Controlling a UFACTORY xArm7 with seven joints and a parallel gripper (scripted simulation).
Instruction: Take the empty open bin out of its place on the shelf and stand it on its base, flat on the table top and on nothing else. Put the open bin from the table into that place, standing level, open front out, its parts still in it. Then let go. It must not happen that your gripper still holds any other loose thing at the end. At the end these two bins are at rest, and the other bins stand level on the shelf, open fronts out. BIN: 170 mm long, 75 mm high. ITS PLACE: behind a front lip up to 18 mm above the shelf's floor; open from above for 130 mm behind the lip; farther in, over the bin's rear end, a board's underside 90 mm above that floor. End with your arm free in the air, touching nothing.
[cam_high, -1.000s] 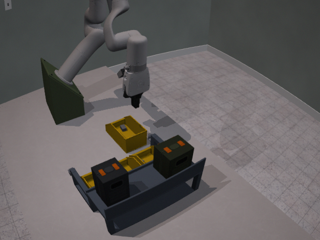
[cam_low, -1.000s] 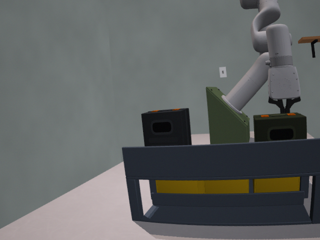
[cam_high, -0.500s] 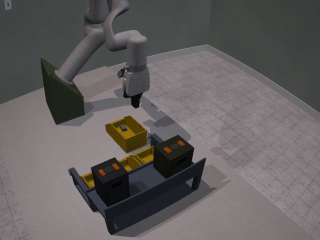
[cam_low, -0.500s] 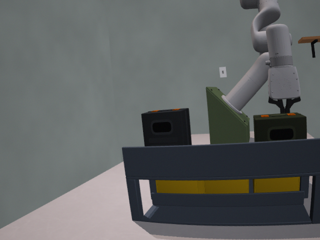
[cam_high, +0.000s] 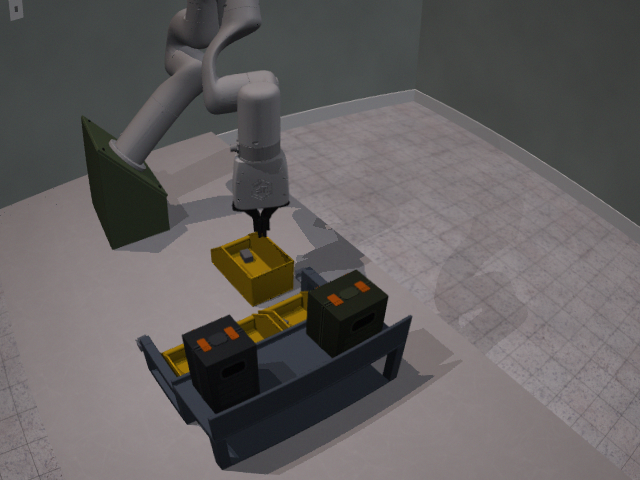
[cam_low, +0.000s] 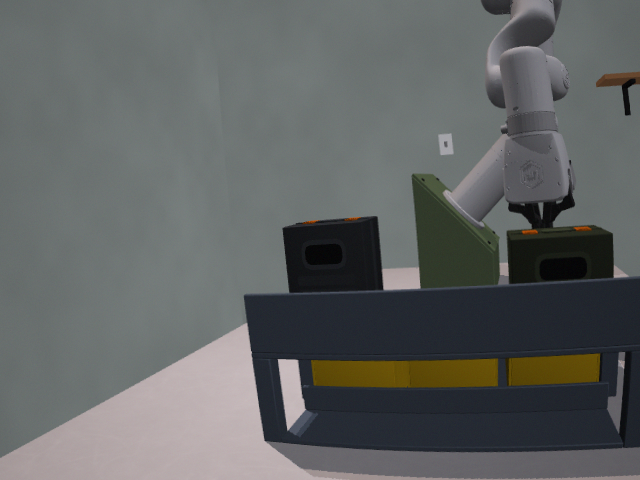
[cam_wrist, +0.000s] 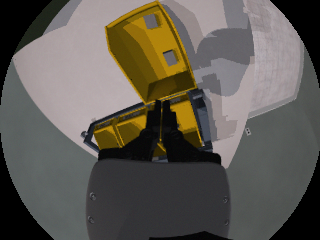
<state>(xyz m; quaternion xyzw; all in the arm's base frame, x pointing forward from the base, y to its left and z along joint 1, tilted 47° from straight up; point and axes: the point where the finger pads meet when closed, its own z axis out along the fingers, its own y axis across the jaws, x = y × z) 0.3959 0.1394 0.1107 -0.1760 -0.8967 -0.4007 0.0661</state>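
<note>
Gripper (cam_high: 262, 233) (cam_low: 541, 222) (cam_wrist: 161, 109): fingers pressed together, pointing down, no load made out. Tips overlap the rim of the table's open bin (cam_high: 273, 285) (cam_wrist: 132, 60) in the wrist view; contact can't be told.

That bin is on the table (cam_high: 103, 361) (cam_low: 103, 423) (cam_wrist: 60, 55), between the arm's base (cam_high: 131, 206) (cam_low: 449, 248) and the shelf (cam_high: 310, 374) (cam_low: 413, 320) (cam_wrist: 200, 106), inward of the table's edge by the tiled floor. Low front toward the base side. A grey part (cam_high: 246, 255) is seen inside (two grey patches in the wrist view, second one unclear).

On the shelf, yellow bins (cam_high: 175, 361) (cam_low: 452, 373) (cam_wrist: 105, 136) stand in a row, all three places taken. Which one is empty can't be settled; the right-hand one looks barest from the wrist. Neither swap step is done. Dark case (cam_high: 227, 382) (cam_low: 333, 279) and olive case (cam_high: 330, 330) (cam_low: 522, 268) stand on the top board.

Risks, as judged: lowering with fingers shut could shove the loaded bin or tip its parts out — they'd need spreading first, in free air. The empty bin should come out first; pulled flat, it would catch the front lip, and raised too far while its rear is under the board, it would jam. Overtilting the loaded one at insertion would spill parts. A sideways sweep could knock neighbouring bins or a case.

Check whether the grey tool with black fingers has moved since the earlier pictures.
Yes. In the top view the tool is lower in the picture, nearer the dark green case with orange latches; in the exterior view, shifted left against it.
</note>
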